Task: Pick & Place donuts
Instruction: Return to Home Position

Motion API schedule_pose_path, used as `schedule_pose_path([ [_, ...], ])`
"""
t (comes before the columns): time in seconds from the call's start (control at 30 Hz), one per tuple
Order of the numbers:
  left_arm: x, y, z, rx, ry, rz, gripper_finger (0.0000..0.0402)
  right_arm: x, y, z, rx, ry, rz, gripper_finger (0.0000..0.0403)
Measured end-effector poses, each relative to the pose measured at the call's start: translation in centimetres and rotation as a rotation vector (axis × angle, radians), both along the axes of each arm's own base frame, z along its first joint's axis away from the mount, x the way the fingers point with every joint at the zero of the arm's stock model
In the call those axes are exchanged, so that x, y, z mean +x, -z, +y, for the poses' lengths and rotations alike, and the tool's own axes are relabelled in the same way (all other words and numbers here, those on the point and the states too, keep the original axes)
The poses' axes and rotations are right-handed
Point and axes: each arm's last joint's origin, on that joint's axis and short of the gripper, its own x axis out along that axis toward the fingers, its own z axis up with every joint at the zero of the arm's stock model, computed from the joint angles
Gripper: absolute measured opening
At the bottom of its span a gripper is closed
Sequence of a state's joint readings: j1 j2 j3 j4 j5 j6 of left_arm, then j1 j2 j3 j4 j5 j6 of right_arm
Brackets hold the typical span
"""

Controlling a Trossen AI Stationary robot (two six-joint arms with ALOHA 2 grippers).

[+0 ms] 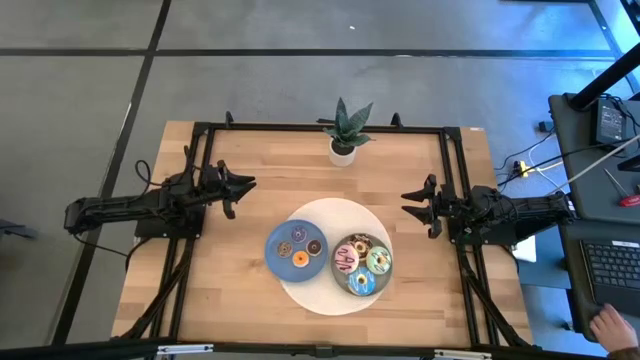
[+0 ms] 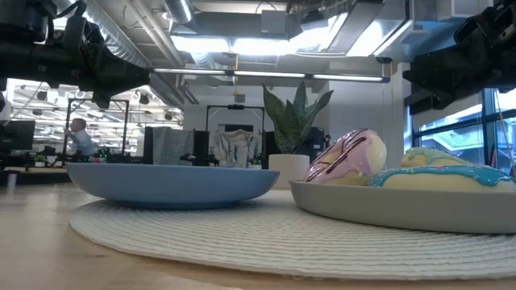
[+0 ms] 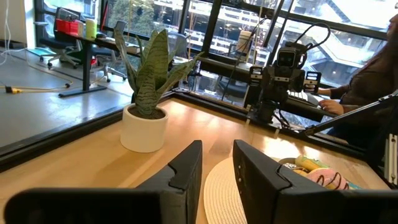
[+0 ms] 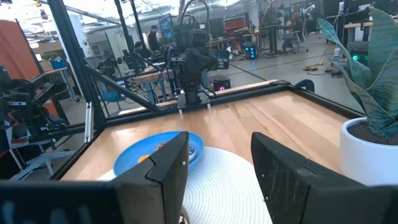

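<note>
An open-plan robotics lab: exposed ceiling ducts (image 2: 133, 34), black-framed glazing (image 3: 214, 43), a desk monitor (image 4: 166, 28), cables (image 1: 528, 162) over concrete floor (image 1: 80, 80), a laptop (image 1: 612, 268).

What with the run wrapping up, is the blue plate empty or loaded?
Loaded: the high view shows the blue plate holding four mini donuts.

Light wooden table (image 1: 270, 170) edged by a black metal frame (image 1: 290, 128). A round white woven placemat (image 1: 335, 213) lies on it. Behind the mat stands a potted snake plant (image 1: 345, 130). The left arm (image 1: 130, 208) and right arm (image 1: 515, 212) are mounted on either side of the mat.
</note>
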State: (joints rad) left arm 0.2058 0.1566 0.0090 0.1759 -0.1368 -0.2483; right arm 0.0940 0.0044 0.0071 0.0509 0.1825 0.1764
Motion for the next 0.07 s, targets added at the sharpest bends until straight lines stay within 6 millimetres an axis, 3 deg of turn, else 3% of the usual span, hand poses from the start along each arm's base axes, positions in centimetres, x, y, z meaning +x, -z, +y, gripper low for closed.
schedule_pose_path([
  [0.07, 0.0, 0.0, 0.0, 0.0, 0.0, 0.0, 0.0088, 0.0, 0.0, 0.0, 0.001, 0.0, 0.0, 0.0174],
])
